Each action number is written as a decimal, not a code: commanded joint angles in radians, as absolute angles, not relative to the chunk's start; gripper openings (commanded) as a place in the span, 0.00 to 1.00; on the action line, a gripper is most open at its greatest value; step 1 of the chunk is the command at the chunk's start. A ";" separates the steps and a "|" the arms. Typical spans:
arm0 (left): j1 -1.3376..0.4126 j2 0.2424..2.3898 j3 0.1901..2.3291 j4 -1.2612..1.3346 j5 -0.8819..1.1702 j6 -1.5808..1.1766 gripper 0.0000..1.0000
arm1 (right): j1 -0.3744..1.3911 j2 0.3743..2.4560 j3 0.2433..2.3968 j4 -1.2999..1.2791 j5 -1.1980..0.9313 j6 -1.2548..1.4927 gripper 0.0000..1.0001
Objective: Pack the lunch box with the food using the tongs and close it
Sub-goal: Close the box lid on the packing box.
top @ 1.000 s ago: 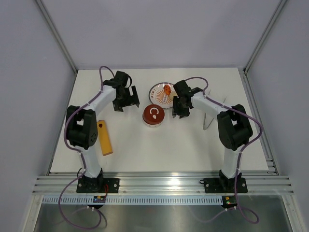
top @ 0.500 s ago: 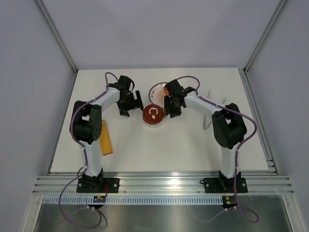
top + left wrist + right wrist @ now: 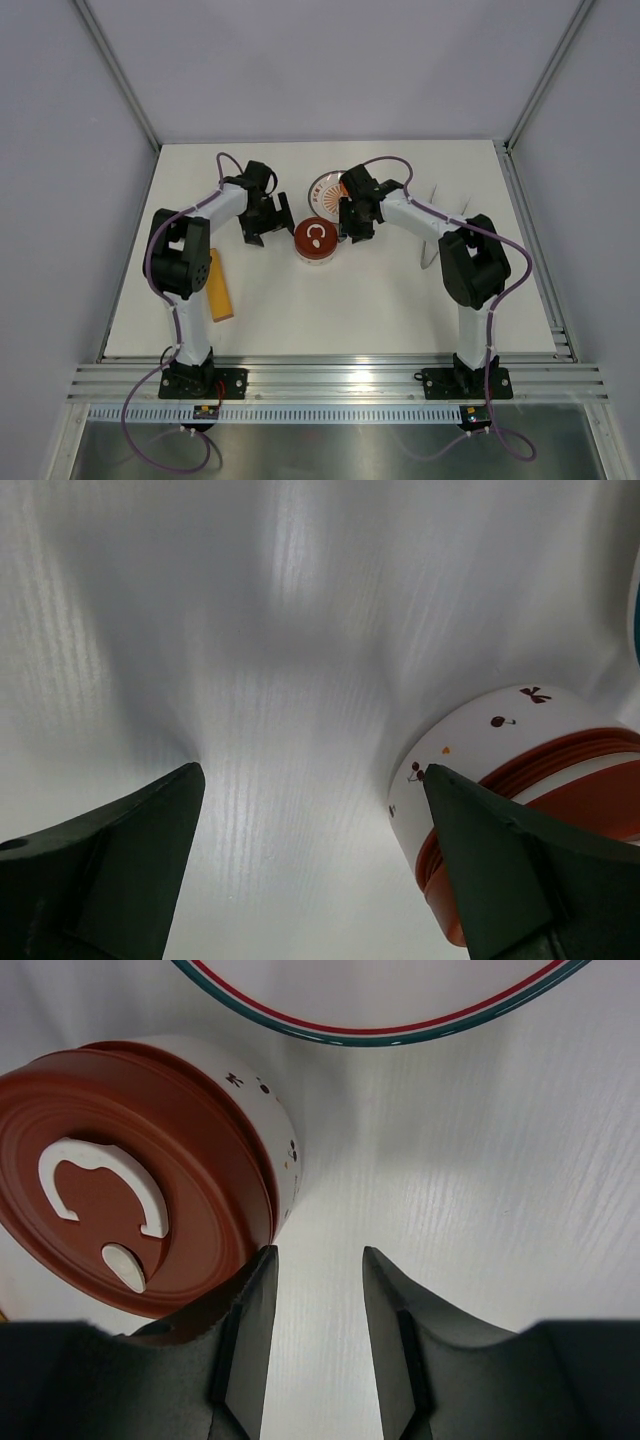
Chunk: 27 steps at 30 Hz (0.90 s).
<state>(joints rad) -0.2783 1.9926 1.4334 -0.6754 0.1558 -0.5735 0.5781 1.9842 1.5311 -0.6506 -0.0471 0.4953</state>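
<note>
Lunch box [image 3: 316,240] sits mid-table [image 3: 330,310], dark-red lid [image 3: 120,1210] on, just in front of the patterned plate [image 3: 325,190]. Left gripper [image 3: 312,775] is low on the box's left side, fingers spread wide, only bare table between them. Right gripper [image 3: 318,1252] is at the box's right side, fingers partly apart, nothing between them, one finger just beside the lid edge. Tongs [image 3: 427,260] lie on the table under the right arm. Yellow bar [image 3: 217,287] is by the left arm.

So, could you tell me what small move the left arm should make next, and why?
Probably ease the left gripper up and to the left, jaws still open, away from the lunch box: it sits beside the jaws, not between them, with its lid on.
</note>
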 commanded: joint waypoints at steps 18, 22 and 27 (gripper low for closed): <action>-0.595 1.718 1.624 -0.877 -0.232 -0.445 0.96 | 0.537 1.712 1.411 -0.660 0.170 0.511 0.53; -0.640 1.776 1.667 -0.897 -0.169 -0.462 0.96 | 0.535 1.686 1.382 -0.655 0.156 0.511 0.53; -0.683 1.865 1.727 -0.942 -0.166 -0.472 0.98 | 0.535 1.677 1.350 -0.649 0.153 0.514 0.54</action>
<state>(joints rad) -0.6605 1.8336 1.6623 -0.9092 -0.1894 -0.4633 0.5385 1.7359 1.3605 -0.6624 0.1379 0.5026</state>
